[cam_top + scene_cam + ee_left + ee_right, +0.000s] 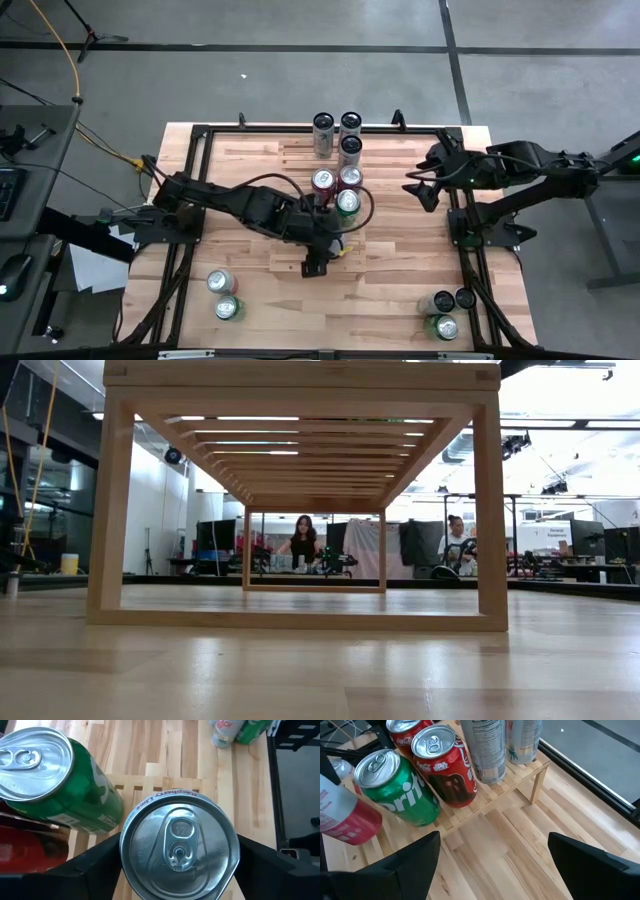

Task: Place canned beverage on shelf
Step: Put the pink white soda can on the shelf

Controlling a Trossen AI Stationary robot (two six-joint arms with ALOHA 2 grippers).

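— Where is the left gripper (318, 222) right now?

— Over the middle of the table, at the near end of the shelf (490, 802). Its wrist camera looks straight down on a silver-topped can (179, 851) sitting between the two dark fingers (92, 862), one on each side. Whether the pads press the can or have just let go, I cannot tell.

— And the shelf itself?

— A pale slatted rack on the tabletop (400, 290), carrying a row of cans: a green can (400, 790), two red cans (445, 767) and tall silver cans (482, 750) farther along. The silver-topped can stands on the slats just beside the green one.

— The right gripper (420, 188)?

— Off to the right side of the shelf, well apart from the cans — fingers spread wide, nothing between them.

— Anything else on the table?

— A pair of cans (224, 295) at the near left corner and a few cans (445, 310) at the near right. Two people (303, 542) sit in the room beyond.
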